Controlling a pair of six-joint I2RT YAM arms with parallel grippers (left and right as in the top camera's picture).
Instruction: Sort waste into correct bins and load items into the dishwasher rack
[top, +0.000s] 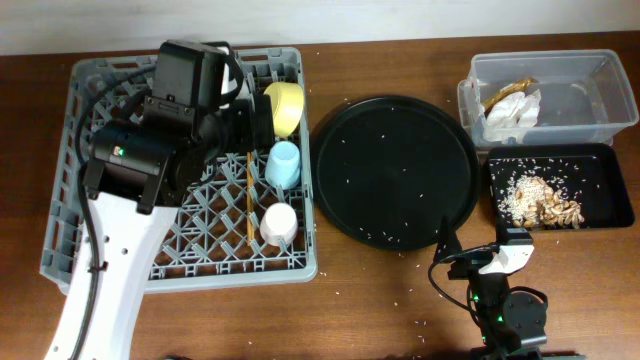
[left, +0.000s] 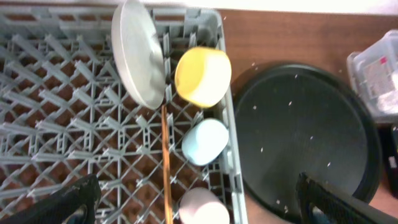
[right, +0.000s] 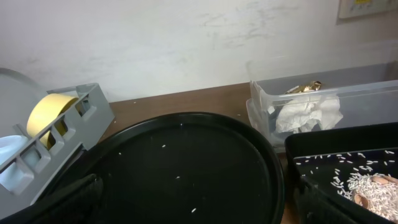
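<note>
The grey dishwasher rack (top: 200, 255) holds the yellow bowl (top: 285, 107), light-blue cup (top: 284, 163), pink cup (top: 279, 224) and chopsticks (top: 249, 195). In the left wrist view the pale plate (left: 138, 53) stands on edge beside the bowl (left: 203, 76). My left gripper (left: 198, 186) is open and empty above the rack. My right gripper (right: 199, 199) is open and empty, low near the round tray's front edge. The clear tub (top: 600, 110) holds the napkin and wrapper scrap (top: 510, 112). The flat black tray (top: 600, 165) holds food chunks and rice (top: 540, 198).
A large round black tray (top: 395, 170) with scattered rice grains lies between the rack and the bins. Loose rice lies on the wooden table around it. My left arm covers the rack's left and middle. A wall stands behind the table.
</note>
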